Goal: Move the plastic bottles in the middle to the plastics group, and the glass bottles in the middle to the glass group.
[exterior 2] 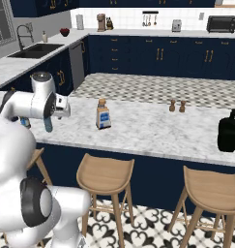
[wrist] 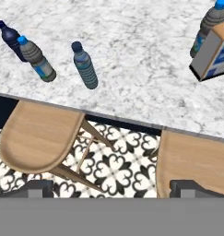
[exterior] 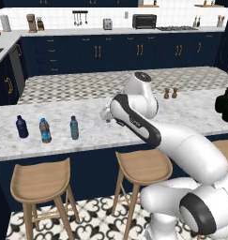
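Where the marbled grey-white table (exterior: 190, 115) runs across the kitchen, three rounded wooden stools (exterior: 143, 166) stand below its front edge. The large squat black bottle (exterior 2: 229, 131), narrow-necked, sits at the far right. The squarish pale bottle (exterior 2: 103, 116) with brown-orange stopper stands mid-table, a ribbed clear water bottle (wrist: 206, 26) just behind it. At the left stand the navy bottle (exterior: 22, 127), a second water bottle (exterior: 45, 131) and the slim teal bottle (exterior: 74, 128). The fingers (wrist: 111, 186) are released, spread wide, holding nothing.
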You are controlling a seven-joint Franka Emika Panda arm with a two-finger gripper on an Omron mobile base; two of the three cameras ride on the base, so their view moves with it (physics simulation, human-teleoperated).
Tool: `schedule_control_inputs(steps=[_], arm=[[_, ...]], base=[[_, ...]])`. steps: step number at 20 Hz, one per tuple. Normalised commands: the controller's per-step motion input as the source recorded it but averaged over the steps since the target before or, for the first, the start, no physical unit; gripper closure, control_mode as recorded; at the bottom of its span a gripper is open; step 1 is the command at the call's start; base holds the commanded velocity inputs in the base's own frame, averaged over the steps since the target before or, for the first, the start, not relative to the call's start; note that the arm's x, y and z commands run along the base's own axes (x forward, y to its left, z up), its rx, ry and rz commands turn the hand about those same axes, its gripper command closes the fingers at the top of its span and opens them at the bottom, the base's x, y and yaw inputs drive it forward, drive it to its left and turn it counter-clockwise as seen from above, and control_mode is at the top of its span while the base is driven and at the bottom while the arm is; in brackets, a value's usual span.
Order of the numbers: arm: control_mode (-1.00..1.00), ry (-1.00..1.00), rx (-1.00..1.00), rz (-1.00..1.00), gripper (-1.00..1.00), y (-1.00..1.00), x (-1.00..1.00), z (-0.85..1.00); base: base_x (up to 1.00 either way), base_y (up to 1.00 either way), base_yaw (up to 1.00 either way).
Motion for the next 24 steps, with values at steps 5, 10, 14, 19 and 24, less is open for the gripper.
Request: schedule_control_inputs(steps=[5, 10, 14, 19, 24], arm=[[-1.00, 0.06, -0.01, 0.00, -1.00, -0.65, -0.15, 0.06], [-1.00, 0.04, -0.02, 0.00, -1.00, -0.35, 0.08, 0.04], [-1.00, 0.05, -0.04, 0.00, -1.00, -0.39, 0.18, 0.00], [-1.00, -0.09, -0.01, 0.00, -1.00, -0.37, 0.48, 0.00], [-1.00, -0.03, -0.02, -0.03, -1.00, -0.34, 0.67, 0.01]], base=[[0.00, 0.00, 0.00], [0.00, 0.00, 0.00], [0.00, 0.00, 0.00], [0.00, 0.00, 0.00], [0.00, 0.00, 0.00]])
